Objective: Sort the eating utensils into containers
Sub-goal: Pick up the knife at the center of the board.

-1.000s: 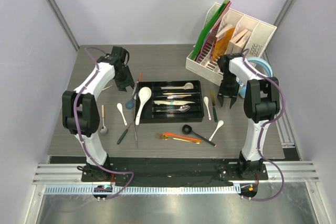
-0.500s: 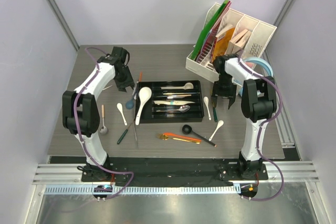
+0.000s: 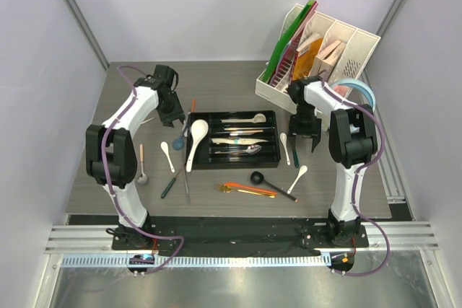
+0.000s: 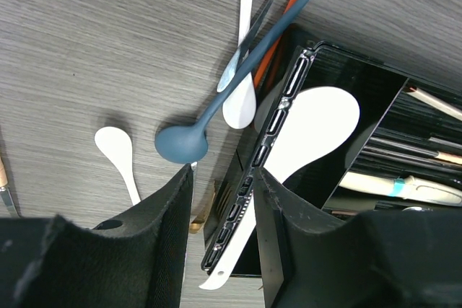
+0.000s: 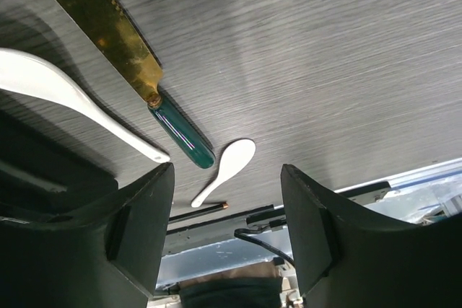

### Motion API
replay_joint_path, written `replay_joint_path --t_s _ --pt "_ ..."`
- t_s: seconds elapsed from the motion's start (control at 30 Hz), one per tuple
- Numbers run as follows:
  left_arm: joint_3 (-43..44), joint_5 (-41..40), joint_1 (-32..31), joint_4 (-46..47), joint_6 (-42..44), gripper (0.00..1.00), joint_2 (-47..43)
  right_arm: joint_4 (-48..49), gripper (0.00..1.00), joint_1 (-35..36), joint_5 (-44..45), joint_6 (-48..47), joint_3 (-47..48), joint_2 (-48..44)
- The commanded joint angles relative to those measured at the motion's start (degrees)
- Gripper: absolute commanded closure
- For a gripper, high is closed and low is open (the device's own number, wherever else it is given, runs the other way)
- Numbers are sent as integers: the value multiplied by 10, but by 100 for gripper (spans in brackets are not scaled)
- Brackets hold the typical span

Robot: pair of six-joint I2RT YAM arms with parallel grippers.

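The black tray point(image 3: 271, 138) holds several utensils, and a big white spoon point(image 3: 195, 142) lies across its left wall. My left gripper point(image 3: 175, 115) hovers open by that wall. In its wrist view the tray rim point(image 4: 278, 117) and the white spoon's handle point(image 4: 238, 250) show between the fingers point(image 4: 144, 250), with a blue spoon point(image 4: 216, 99) just beyond. My right gripper point(image 3: 303, 138) is open and empty right of the tray. Under it lie a gold knife with a green handle point(image 5: 115, 41) and a small white spoon point(image 5: 229, 166).
Loose on the table: white spoons point(image 3: 167, 155) point(image 3: 298, 176), a black ladle point(image 3: 268, 182), orange chopsticks point(image 3: 249, 189), a wooden-handled spoon point(image 3: 142, 167). A white file organiser point(image 3: 317, 55) and light-blue headphones point(image 3: 359, 90) stand at the back right.
My right gripper has swung left toward the tray's right end and its jaws have opened wider. The left arm has stayed put.
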Motion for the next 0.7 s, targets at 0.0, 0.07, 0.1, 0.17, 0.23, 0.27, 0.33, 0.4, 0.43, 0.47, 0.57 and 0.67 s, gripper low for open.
replay_joint_path --t_s 0.0,0.07,0.1,0.17,0.23,0.27,0.33,0.4,0.43,0.47,0.57,0.67 --pt "-12 -6 2 5 -9 60 -12 17 34 -5 -2 -19 -18 32" --pt "-13 -3 2 3 -9 60 -12 23 34 -5 -9 -18 -15 41" --pt "-13 -3 3 1 -9 60 -12 24 34 -4 -12 -21 -12 43" --pt "-13 -3 2 0 -8 60 -12 22 34 -3 -14 -22 -3 49" --pt "-14 -3 2 -1 -7 60 -15 22 35 1 -22 -27 3 52" --pt "-12 -3 2 -2 -7 60 -16 20 35 3 -24 -29 3 52" --pt "-13 -3 2 -5 -7 60 -17 19 35 13 -24 -33 -10 43" --pt "-14 -3 3 -4 -7 60 -18 22 36 23 -23 -37 -26 31" --pt "-15 -3 2 -4 -7 60 -18 25 37 29 -22 -41 -45 13" --pt "-15 -3 3 -5 -7 60 -17 37 36 42 -19 -44 -56 -1" --pt "-15 3 2 -4 -7 60 -12 66 37 64 -3 -44 -102 -37" --pt "-12 9 2 -3 -7 60 -5 125 37 64 4 -44 -156 -58"
